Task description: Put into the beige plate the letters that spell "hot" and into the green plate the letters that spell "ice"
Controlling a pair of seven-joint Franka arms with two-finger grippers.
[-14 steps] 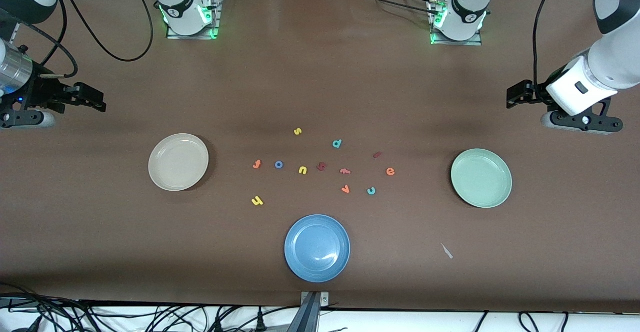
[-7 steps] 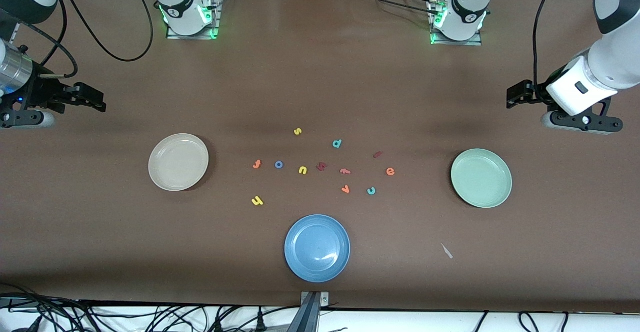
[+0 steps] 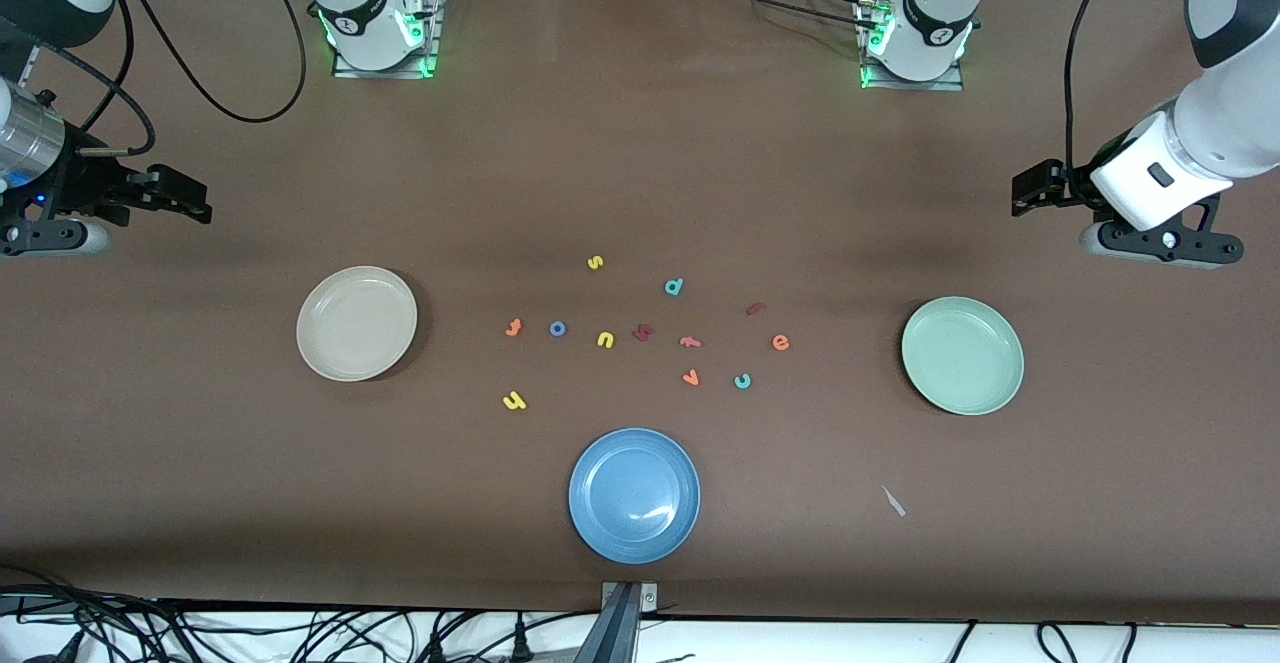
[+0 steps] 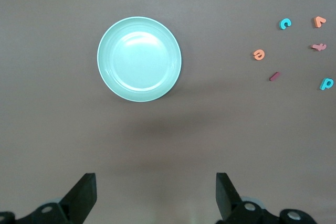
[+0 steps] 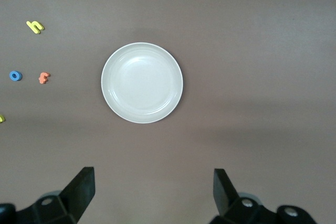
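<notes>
The beige plate (image 3: 356,323) (image 5: 142,82) lies empty toward the right arm's end, and the green plate (image 3: 962,355) (image 4: 139,59) lies empty toward the left arm's end. Loose letters lie between them. Yellow h (image 3: 514,401), blue o (image 3: 557,329) and orange t (image 3: 513,327) lie nearer the beige plate. Dark red i (image 3: 755,309), orange e (image 3: 781,343) and teal c (image 3: 742,381) lie nearer the green plate. My left gripper (image 3: 1032,188) (image 4: 156,198) hangs open over bare table by the green plate. My right gripper (image 3: 185,198) (image 5: 153,195) hangs open by the beige plate.
A blue plate (image 3: 634,495) sits nearest the front camera. Other letters lie among the task letters: yellow s (image 3: 595,263), teal d (image 3: 673,287), yellow n (image 3: 605,340), a chunky dark red letter (image 3: 643,332), an orange f (image 3: 690,342) and an orange v (image 3: 690,378). A pale scrap (image 3: 893,501) lies near the green plate.
</notes>
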